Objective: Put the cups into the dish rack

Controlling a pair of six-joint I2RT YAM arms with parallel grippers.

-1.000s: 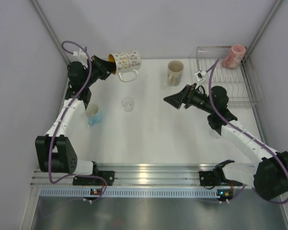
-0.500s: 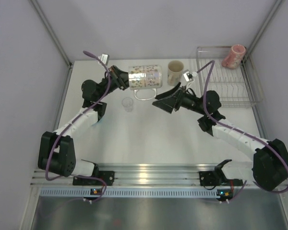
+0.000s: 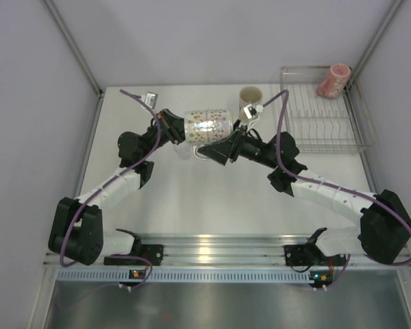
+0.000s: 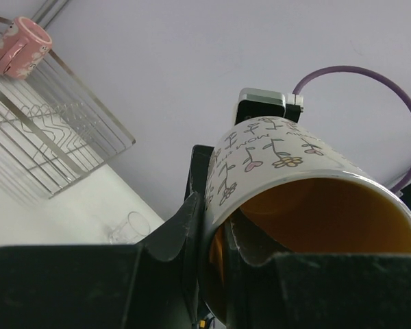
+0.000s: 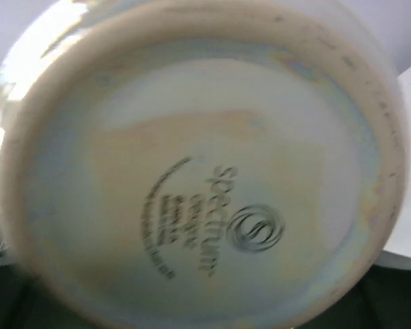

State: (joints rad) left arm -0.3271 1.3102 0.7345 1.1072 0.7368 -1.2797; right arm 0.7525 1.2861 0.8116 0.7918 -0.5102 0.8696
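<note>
The left gripper [image 3: 180, 129] has carried the white mug [image 3: 209, 123] away from the table's [image 3: 192, 199] far-left corner, toward the middle of the table. The left arm has swung inward and stretched out with it. The right gripper [image 3: 216, 146] has left its place beside the rack [image 3: 325, 130] and crossed leftward, jaws spread, until it sits right at the mug's base end. The 2 grippers, well apart 1 second ago, now meet at the mug.
</note>
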